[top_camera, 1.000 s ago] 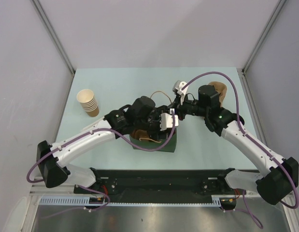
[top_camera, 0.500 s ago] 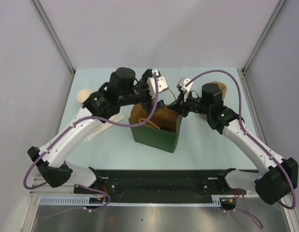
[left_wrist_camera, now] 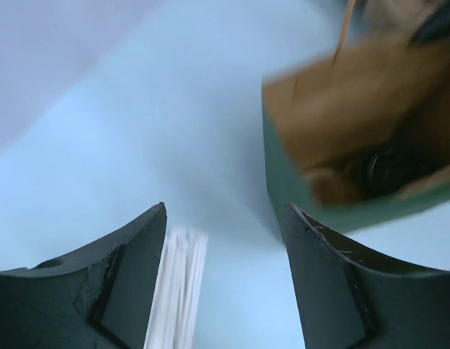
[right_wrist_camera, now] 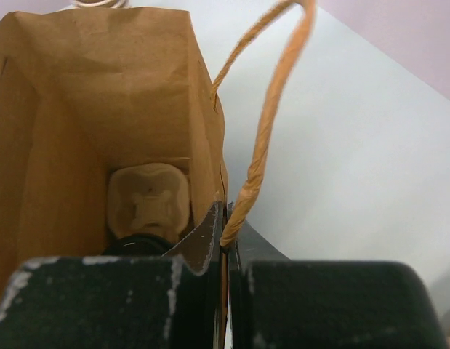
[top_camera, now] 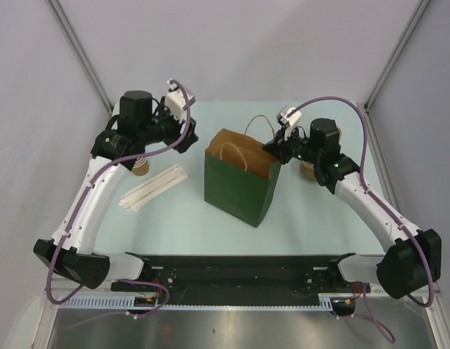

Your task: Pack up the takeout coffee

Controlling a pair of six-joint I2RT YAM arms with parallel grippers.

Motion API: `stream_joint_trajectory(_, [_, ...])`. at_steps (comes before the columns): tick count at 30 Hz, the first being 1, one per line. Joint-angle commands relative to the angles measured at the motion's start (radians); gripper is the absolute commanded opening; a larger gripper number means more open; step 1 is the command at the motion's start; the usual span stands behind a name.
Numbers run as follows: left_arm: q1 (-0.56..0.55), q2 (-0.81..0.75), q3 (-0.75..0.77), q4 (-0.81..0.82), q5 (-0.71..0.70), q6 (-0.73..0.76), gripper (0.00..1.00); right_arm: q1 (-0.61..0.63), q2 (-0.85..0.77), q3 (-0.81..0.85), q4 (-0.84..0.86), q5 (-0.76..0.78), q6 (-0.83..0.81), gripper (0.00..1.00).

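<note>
The green paper bag (top_camera: 235, 185) stands open in the middle of the table, brown inside. The takeout coffee shows only as a black lid (right_wrist_camera: 139, 243) deep in the bag, beside a pulp carrier (right_wrist_camera: 148, 200). The left wrist view shows the lid (left_wrist_camera: 388, 169) blurred; from above it is hidden. My right gripper (right_wrist_camera: 226, 207) is shut on the bag's right rim at the foot of a twisted handle (right_wrist_camera: 264, 138), and appears from above at the rim (top_camera: 274, 154). My left gripper (top_camera: 187, 138) hangs open and empty (left_wrist_camera: 225, 211) left of the bag.
White paper-wrapped sticks (top_camera: 153, 187) lie on the table left of the bag, under my left gripper (left_wrist_camera: 177, 283). A stack of lidless cups (top_camera: 139, 167) sits partly behind the left arm. Brown pulp carriers (top_camera: 310, 169) sit behind the right arm. Walls enclose three sides.
My left arm has come up out of the bag and swung back to the left, empty. The bag has risen to stand taller. The right gripper has kept its hold on the rim.
</note>
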Motion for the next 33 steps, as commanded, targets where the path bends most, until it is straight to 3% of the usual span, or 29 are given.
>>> stream_joint_trajectory(1, [0.078, -0.070, -0.166, -0.093, -0.010, -0.002, 0.67, -0.024, 0.030, 0.046, 0.051, 0.106, 0.052, 0.00])
stream_joint_trajectory(7, [0.180, -0.136, -0.427, -0.071, -0.030, 0.066, 0.56, -0.021, 0.008, 0.049, 0.040, 0.137, 0.098, 0.00])
stream_joint_trajectory(16, [0.237, -0.040, -0.603, 0.010, -0.119, 0.173, 0.49, -0.030, 0.025, 0.049, 0.120, 0.143, 0.069, 0.00])
stream_joint_trajectory(33, [0.259, 0.233, -0.617, 0.179, -0.166, 0.276, 0.36, -0.035, 0.056, 0.070, 0.128, 0.131, 0.040, 0.00])
